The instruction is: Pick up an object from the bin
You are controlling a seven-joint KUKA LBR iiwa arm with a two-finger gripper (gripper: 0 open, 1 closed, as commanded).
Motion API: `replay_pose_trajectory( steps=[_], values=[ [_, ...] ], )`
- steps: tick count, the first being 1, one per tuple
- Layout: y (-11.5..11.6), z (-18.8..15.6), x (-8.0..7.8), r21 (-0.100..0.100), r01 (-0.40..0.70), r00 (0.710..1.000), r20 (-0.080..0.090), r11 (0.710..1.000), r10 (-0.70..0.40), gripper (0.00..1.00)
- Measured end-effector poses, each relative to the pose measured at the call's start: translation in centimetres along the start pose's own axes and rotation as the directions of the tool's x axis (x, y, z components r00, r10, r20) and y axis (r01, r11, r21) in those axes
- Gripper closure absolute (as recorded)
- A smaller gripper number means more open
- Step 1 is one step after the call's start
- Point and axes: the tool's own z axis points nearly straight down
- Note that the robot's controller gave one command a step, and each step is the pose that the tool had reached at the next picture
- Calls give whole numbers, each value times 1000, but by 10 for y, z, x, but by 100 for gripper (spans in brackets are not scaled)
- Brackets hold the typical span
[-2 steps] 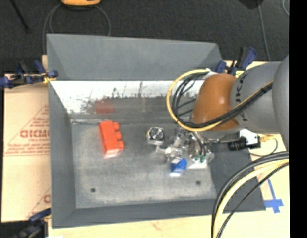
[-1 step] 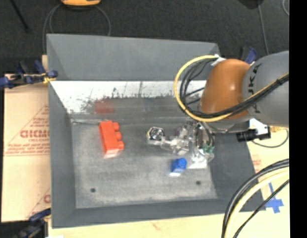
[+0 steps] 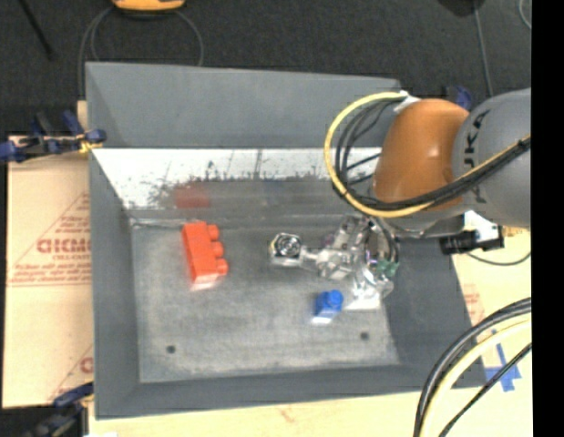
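Your bin, contents left to right.

1. Orange-red stud block: flat on the floor at left, well apart from the arm.
2. Small shiny metal piece: at centre, the end of one of the gripper's fingers.
3. Small blue piece: lower down, near the gripper.
4. Gripper: low over the floor at right. You cannot tell whether it is set wide or narrow.

Status, as a judgement: nothing visibly gripped. The blue piece lies nearest. Grasp and lift remain.
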Motion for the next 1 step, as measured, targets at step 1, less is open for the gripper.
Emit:
replay_pose_trajectory(
  steps=[1],
  values=[
    [0,-44,-2,0,2,1000,2,1000,-2,100]
  ],
)
